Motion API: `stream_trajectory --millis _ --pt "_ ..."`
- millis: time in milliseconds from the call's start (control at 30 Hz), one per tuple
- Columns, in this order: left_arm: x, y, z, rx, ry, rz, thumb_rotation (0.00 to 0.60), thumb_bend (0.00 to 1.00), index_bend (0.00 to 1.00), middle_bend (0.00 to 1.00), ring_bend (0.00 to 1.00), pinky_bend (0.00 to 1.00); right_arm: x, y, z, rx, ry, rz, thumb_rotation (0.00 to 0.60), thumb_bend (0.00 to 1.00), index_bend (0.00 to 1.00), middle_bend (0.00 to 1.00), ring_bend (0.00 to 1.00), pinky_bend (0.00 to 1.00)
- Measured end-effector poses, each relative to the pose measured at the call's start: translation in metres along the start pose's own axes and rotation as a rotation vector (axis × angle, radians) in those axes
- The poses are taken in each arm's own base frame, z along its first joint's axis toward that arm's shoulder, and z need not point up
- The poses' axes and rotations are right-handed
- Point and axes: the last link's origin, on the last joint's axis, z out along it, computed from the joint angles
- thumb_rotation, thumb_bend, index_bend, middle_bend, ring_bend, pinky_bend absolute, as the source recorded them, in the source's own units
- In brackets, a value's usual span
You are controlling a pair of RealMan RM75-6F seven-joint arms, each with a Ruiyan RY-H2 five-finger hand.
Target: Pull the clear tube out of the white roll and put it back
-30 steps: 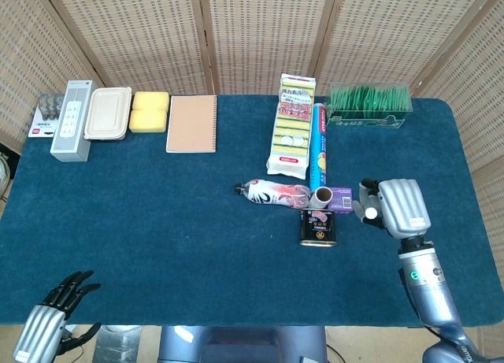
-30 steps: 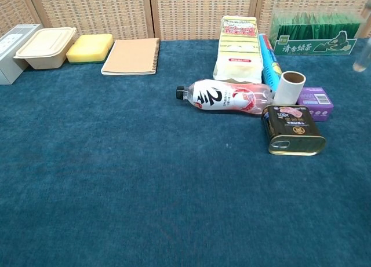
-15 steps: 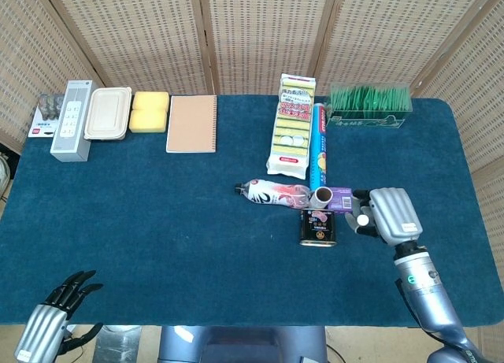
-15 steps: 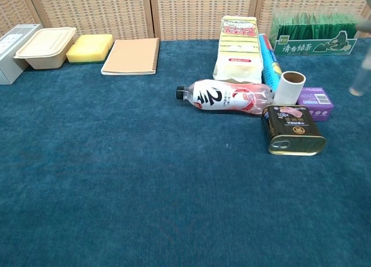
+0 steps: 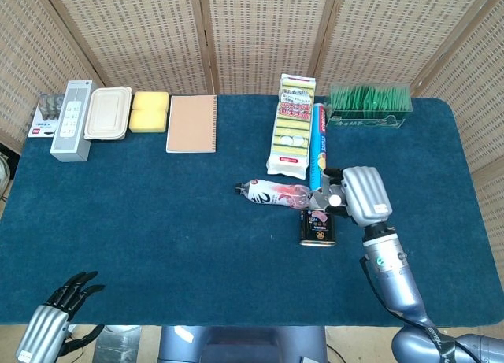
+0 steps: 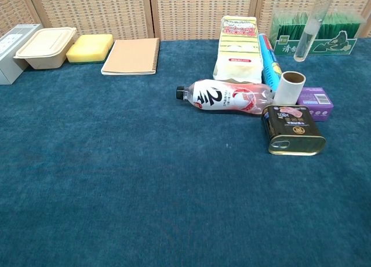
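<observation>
Head view showing right hand (image 5: 356, 196) hovering over white roll (image 5: 321, 196), fingers gripping clear tube (image 5: 334, 199), mostly hidden there under the palm. Chest view showing clear tube (image 6: 309, 30) hanging nearly upright, slightly tilted, rounded lower end above white roll (image 6: 288, 88) and a little to its right, not inside it. Standing upright on blue table (image 5: 157, 221), white roll touching purple box (image 6: 316, 99) on one side and lying bottle (image 6: 229, 97) on the other, with dark tin (image 6: 293, 130) just in front. Sitting low at the near left corner, off the table edge, left hand (image 5: 57, 316) holding nothing, fingers spread slightly.
</observation>
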Motion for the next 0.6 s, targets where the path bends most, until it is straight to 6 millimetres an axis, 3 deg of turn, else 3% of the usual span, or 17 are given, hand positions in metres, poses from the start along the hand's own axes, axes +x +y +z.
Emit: stream_trajectory --millis 200,600 --pt "-0.001 -0.001 -0.001 0.002 -0.01 -0.002 0.6 0.18 0.23 0.15 0.12 0.27 -0.009 -0.007 0.008 0.006 -0.001 -0.006 0.6 0.46 0.84 0.94 1.0 0.89" --pt "-0.001 -0.001 -0.001 0.01 -0.008 0.003 0.6 0.18 0.24 0.15 0.12 0.27 -0.028 -0.001 0.022 -0.006 0.014 -0.068 0.6 0.46 0.84 0.94 1.0 0.89"
